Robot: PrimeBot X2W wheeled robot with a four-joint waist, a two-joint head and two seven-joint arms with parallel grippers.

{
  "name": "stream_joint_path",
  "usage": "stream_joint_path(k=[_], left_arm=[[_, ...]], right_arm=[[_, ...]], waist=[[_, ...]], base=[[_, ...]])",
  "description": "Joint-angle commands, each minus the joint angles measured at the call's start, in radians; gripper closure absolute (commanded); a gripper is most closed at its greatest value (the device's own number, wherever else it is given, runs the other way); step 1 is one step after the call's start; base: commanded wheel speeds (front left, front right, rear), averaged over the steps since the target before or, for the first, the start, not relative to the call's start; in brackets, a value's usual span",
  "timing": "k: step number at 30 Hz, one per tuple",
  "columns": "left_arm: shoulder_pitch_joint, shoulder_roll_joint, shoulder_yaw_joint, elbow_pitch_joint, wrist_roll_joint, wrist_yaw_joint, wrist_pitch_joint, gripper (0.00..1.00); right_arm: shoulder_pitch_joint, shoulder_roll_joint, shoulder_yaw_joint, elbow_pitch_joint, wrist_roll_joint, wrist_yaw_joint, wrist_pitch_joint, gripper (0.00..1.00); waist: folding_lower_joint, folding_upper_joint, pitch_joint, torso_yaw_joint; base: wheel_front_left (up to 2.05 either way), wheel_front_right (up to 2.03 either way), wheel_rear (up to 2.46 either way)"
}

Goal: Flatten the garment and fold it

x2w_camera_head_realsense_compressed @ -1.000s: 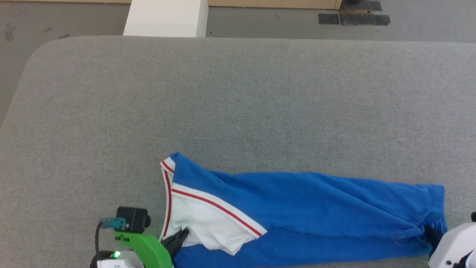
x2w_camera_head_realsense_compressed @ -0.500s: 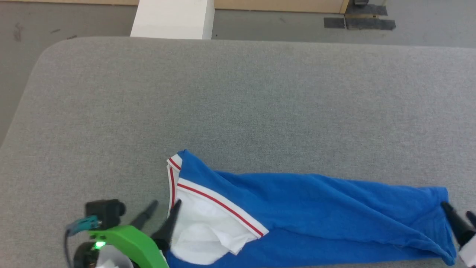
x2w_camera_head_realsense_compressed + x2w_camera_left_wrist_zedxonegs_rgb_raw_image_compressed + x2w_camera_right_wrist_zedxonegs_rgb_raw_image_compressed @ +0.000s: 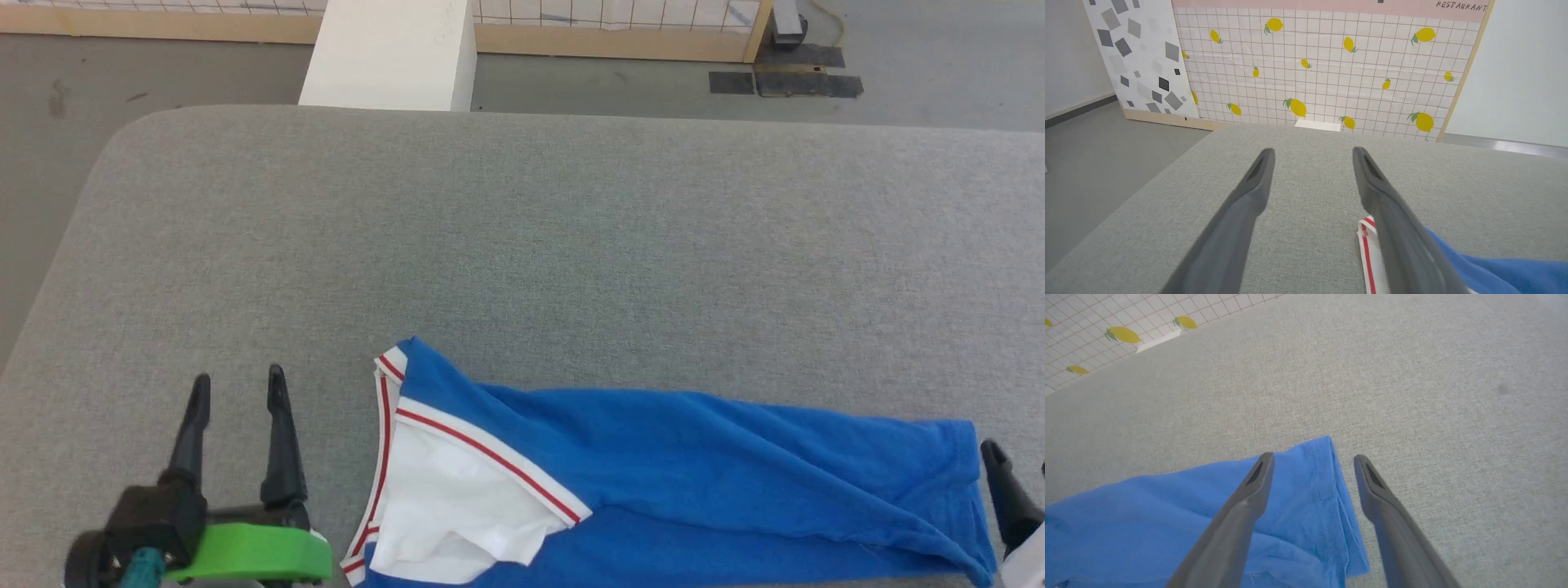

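The garment [image 3: 694, 457] lies folded lengthwise on the table [image 3: 522, 204]. The left gripper [image 3: 237, 377] is wide open and empty beside the sleeve — the right gripper [image 3: 1314, 457] the same at the hem.

Big grey fabric-topped table [image 3: 522, 204] w/ a rounded far-left corner sits on a grey floor [image 3: 163, 73], evenly lit. A white block [image 3: 392, 53] stands at its far edge, and dark mats [image 3: 784, 82] lie on the floor far right. Far wall: lemon-print grid panel [image 3: 1323, 61] in a wood frame [image 3: 604, 41], grey-speckled panel [image 3: 1135, 57] to its left, plain pale wall [image 3: 1519, 69] to the right.
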Motion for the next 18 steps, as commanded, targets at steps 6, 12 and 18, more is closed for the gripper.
stream_joint_path(k=[6,12,18], left_arm=[[0.045,-0.063,0.013,0.027,0.039,-0.038,-0.009,0.0],[0.036,-0.072,0.024,0.035,0.05,-0.073,-0.009,0.0],[0.024,-0.073,0.032,0.036,0.061,-0.087,-0.009,0.0]], right_arm=[[0.007,-0.011,-0.004,0.122,-0.056,-0.001,-0.018,0.0],[-0.031,-0.03,-0.012,0.223,-0.055,-0.001,-0.038,0.0],[-0.066,-0.054,-0.012,0.299,-0.043,-0.001,-0.041,0.0]], waist=[[0.0,0.0,-0.001,0.029],[0.0,0.0,0.021,0.051],[0.0,0.0,0.043,0.06]], base=[[0.0,0.0,0.0],[0.0,0.0,0.0],[0.0,0.0,0.0]])
